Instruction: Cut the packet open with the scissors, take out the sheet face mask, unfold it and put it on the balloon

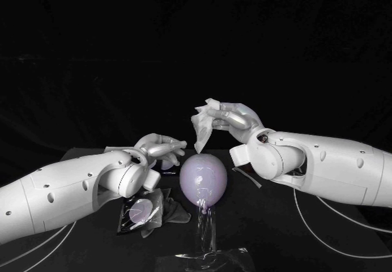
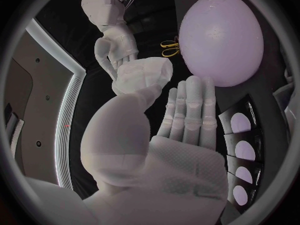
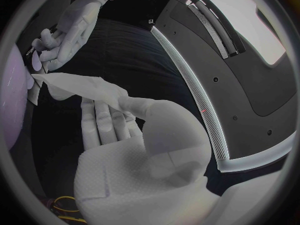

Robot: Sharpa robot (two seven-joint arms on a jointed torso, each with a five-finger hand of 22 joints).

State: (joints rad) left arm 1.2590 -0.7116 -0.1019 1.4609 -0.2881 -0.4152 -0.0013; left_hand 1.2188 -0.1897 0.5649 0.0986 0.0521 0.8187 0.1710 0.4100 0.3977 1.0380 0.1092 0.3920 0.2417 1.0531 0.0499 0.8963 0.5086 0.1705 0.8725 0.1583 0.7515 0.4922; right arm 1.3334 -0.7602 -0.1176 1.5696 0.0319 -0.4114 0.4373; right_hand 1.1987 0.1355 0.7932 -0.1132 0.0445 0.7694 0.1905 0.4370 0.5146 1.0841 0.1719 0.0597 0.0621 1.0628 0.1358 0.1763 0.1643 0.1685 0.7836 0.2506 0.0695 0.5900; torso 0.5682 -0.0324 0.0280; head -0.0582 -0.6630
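Pinching one sheet mask (image 1: 203,127) with my right hand (image 1: 234,120) over the single balloon (image 1: 203,180), left hand (image 1: 159,149) fingers apart and empty, several packets (image 1: 143,213) on the surface (image 1: 269,229), contents unclear

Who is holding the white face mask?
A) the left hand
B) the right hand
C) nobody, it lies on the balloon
B: the right hand holds the face mask up, and it hangs just above the balloon.
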